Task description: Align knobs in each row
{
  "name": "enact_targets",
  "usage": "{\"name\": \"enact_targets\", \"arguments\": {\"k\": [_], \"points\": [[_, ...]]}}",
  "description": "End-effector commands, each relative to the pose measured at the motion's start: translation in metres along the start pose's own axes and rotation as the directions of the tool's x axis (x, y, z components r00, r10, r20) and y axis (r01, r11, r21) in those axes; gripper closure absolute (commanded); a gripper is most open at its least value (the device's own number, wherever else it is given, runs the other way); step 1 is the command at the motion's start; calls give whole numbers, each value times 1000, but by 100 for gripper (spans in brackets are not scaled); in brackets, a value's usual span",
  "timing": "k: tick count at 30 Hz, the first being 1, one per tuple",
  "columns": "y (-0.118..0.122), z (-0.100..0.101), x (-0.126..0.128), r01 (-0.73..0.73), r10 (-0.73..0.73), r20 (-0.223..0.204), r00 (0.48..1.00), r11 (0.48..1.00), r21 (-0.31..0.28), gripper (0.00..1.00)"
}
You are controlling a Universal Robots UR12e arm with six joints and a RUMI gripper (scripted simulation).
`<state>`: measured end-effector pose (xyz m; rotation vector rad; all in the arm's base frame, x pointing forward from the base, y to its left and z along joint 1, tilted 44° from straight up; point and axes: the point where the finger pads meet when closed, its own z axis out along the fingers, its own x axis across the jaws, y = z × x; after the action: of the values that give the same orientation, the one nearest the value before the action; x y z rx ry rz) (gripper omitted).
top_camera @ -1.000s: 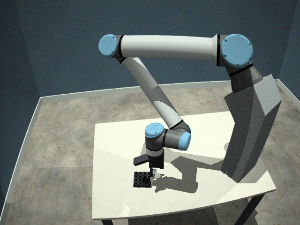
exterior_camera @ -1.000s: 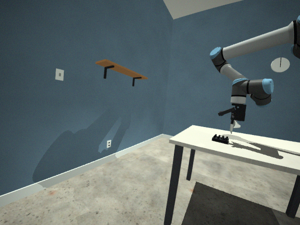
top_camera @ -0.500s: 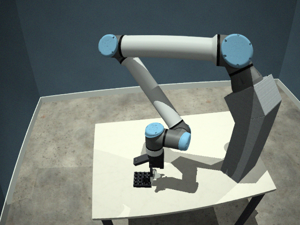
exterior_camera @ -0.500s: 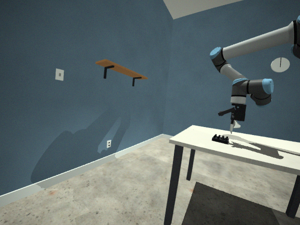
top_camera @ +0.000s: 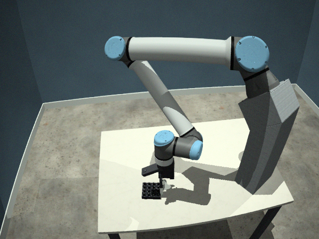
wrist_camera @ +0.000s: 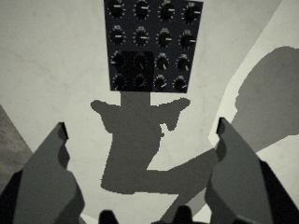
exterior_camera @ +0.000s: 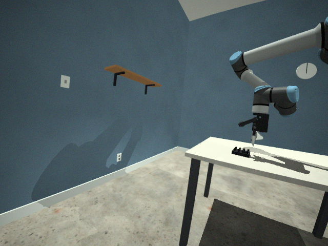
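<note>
The black knob box [top_camera: 151, 190] [exterior_camera: 241, 151] [wrist_camera: 151, 44] lies flat on the white table [top_camera: 123, 144] [exterior_camera: 211, 148] [wrist_camera: 56, 70], near its left front part. It carries a four-by-four grid of black knobs with small white pointer lines. The marks are too small to read. My gripper [top_camera: 163, 187] [exterior_camera: 254, 141] [wrist_camera: 143, 120] is open and empty. It points straight down and hangs a little above the table, just off one edge of the box. In the wrist view the box lies ahead of the fingers, and the gripper's shadow covers its near left knobs.
The arm's grey pedestal [top_camera: 267, 136] stands at the table's right side. The table's front and left edges are close to the box. A wooden shelf [exterior_camera: 132, 76] hangs on the far wall, well away.
</note>
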<state>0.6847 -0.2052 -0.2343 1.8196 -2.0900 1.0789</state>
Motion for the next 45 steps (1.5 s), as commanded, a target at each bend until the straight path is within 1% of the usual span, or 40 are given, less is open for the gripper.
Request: {"name": "enact_targets", "arguments": {"k": [1, 4, 10, 12, 14, 19, 22, 26, 27, 45], "points": [[-4, -3, -4, 96, -96, 0, 995, 995, 1, 0], [-7, -6, -10, 208, -208, 0, 978, 978, 1, 0], [-12, -11, -17, 370, -370, 0, 929, 929, 1, 0], [-12, -11, -17, 370, -370, 0, 929, 929, 1, 0], [-15, -14, -21, 453, -453, 0, 892, 892, 1, 0], [-18, -18, -27, 576, -576, 0, 817, 817, 1, 0], [-20, -20, -29, 620, -620, 0, 784, 784, 1, 0], [-20, -20, -30, 632, -632, 0, 775, 775, 1, 0], [-20, -20, -30, 632, -632, 0, 775, 775, 1, 89], [-20, -20, -30, 632, -632, 0, 775, 775, 1, 89]]}}
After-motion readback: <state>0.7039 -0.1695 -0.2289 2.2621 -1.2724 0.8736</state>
